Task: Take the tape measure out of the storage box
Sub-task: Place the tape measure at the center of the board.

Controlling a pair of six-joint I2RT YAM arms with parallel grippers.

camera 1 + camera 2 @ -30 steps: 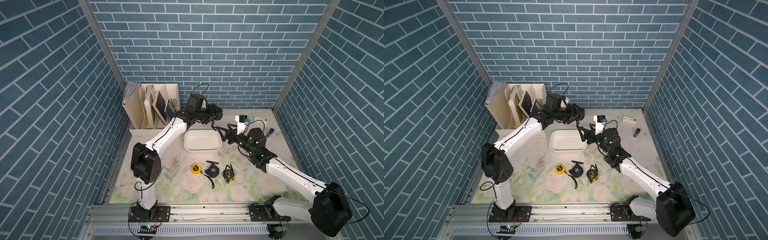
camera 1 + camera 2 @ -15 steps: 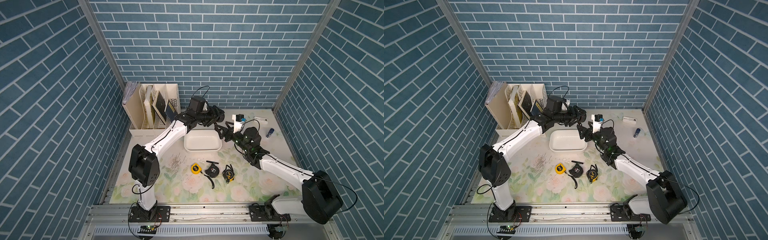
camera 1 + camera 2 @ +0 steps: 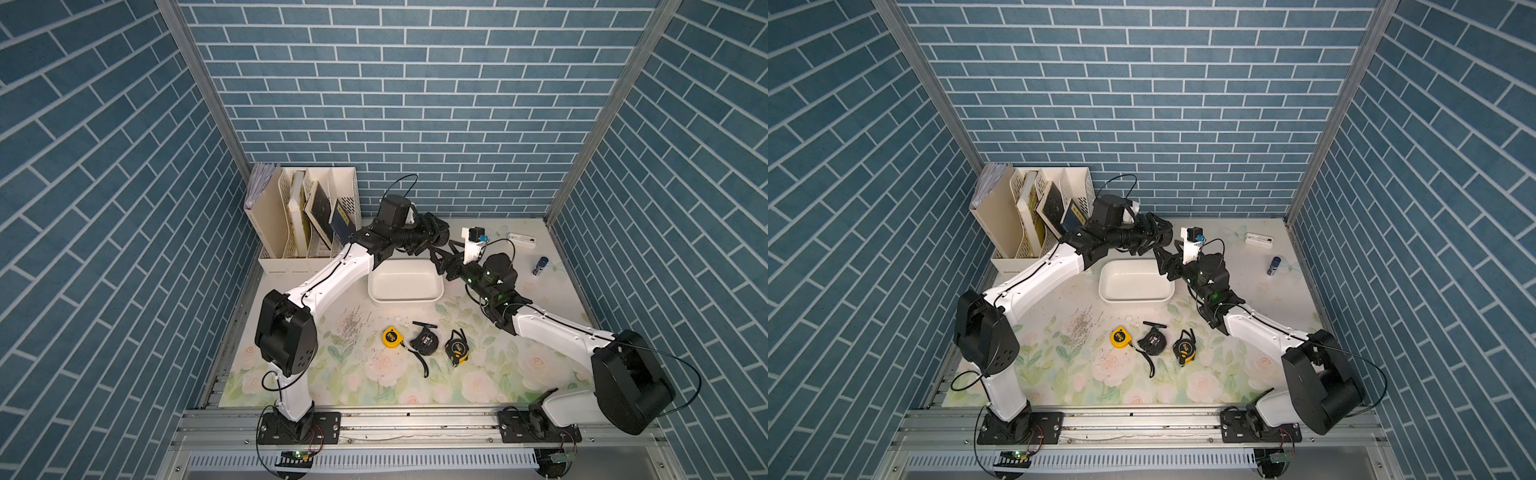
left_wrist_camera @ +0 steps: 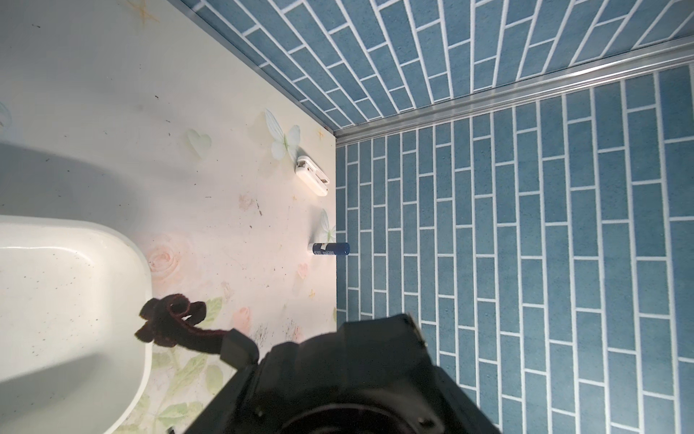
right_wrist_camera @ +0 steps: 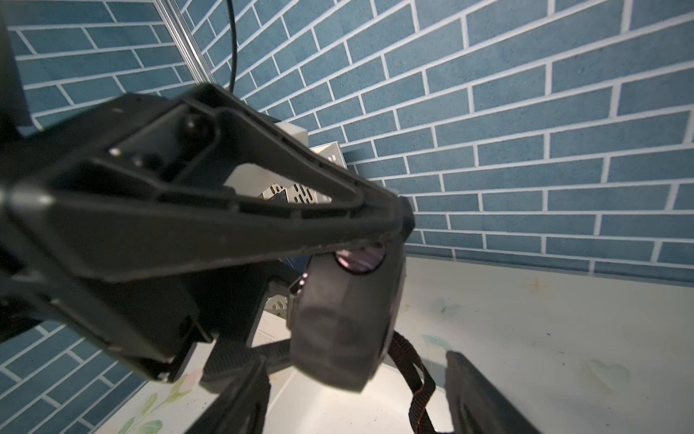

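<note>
Blue brick walls hem the desk, where the left pincer grasps the tape measure above the far corner of the storage box; the right pincer, jaws apart close by, should close squarely on the casing, not the dangling strap.

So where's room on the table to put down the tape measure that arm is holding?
Bare mat lies between the front rail and the row of tape measures, and there's a smaller patch by the blue tube. Right in front of the box is crowded.
</note>
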